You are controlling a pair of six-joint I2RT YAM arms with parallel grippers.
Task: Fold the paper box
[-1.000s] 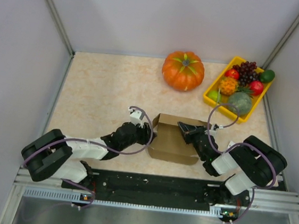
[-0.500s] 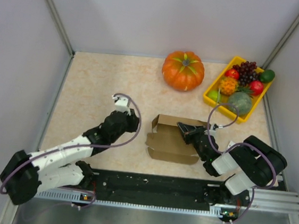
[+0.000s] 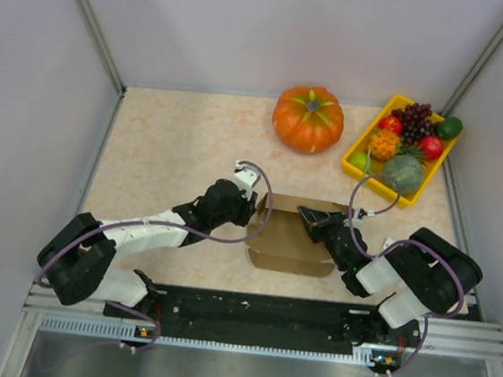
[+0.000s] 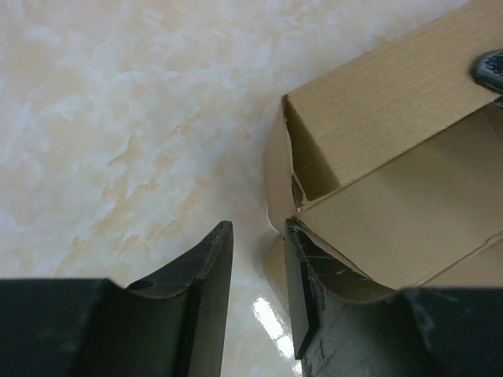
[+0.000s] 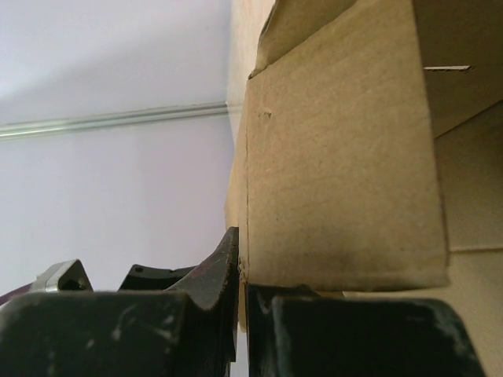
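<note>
The paper box [image 3: 293, 240] is plain brown cardboard, half formed, lying near the table's front middle with its walls partly raised. My left gripper [image 3: 254, 214] is at the box's left end, slightly open with nothing between the jaws. In the left wrist view the gripper [image 4: 258, 239] has its right finger [image 4: 302, 275] touching the box's [image 4: 393, 149] corner flap. My right gripper [image 3: 308, 215] is shut on the box's rear right wall. In the right wrist view the gripper [image 5: 242, 271] pinches a cardboard panel [image 5: 338, 157] edge-on.
An orange pumpkin [image 3: 308, 118] sits behind the box. A yellow fruit tray [image 3: 354, 168] with grapes and other fruit stands at the back right. Grey walls close in the table on three sides. Bare tabletop [image 3: 175, 144] lies to the left.
My left gripper drew away to the left, then came back to the box's left end. The left flap that had sprung out still sticks out. The right gripper held still.
</note>
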